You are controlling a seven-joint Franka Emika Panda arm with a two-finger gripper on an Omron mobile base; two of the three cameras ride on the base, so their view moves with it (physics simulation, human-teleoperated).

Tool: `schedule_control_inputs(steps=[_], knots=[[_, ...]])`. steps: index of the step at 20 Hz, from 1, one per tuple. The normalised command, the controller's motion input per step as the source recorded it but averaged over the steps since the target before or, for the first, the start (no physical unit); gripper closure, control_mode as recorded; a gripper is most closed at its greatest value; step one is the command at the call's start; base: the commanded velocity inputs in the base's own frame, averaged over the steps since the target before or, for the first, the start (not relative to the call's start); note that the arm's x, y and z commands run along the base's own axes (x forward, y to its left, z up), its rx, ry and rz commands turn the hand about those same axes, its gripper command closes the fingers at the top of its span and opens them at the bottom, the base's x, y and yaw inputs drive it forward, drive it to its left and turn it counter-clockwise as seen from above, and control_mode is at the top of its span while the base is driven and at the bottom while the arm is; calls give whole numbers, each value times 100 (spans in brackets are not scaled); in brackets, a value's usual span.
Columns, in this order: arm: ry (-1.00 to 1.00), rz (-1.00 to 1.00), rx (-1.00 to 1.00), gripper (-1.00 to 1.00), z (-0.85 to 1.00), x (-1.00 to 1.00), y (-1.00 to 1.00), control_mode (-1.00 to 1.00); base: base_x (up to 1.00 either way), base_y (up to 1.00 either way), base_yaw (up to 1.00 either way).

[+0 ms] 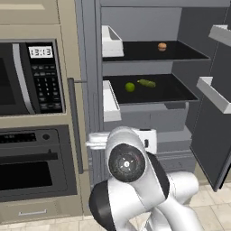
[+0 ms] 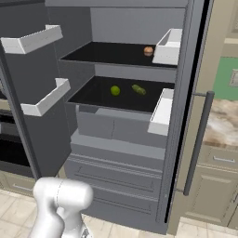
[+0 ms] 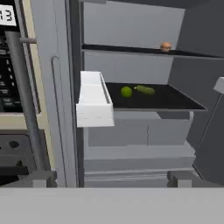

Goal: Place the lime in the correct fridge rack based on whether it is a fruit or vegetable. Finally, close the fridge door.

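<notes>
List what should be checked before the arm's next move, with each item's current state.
1. Door open: ok.
2. Lime in view on lower shelf: ok.
3. Lime apart from long green item: ok.
4. Hand open and empty: ok.
5. Free room on upper shelf beside orange-brown item: ok.
6. Lime on its correct rack: cannot tell.

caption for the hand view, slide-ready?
Open fridge: lime beside an elongated green vegetable on the lower rack, round orange-brown item above.
</notes>
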Motion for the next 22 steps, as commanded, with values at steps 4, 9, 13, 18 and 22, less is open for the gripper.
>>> schedule_control_inputs(steps=[4,9,13,18,22], knots=[[-29,-14,-8,-100,-2,25,100,-100,0,0,0],[-14,-33,-1,-100,-1,77,98,-100,0,0,0],[-3,-31,-1,-100,-2,71,50,-100,0,0,0],[0,-22,0,-100,-2,49,32,-100,0,0,0],[0,-14,0,-100,-37,37,7,-100,0,0,0]])
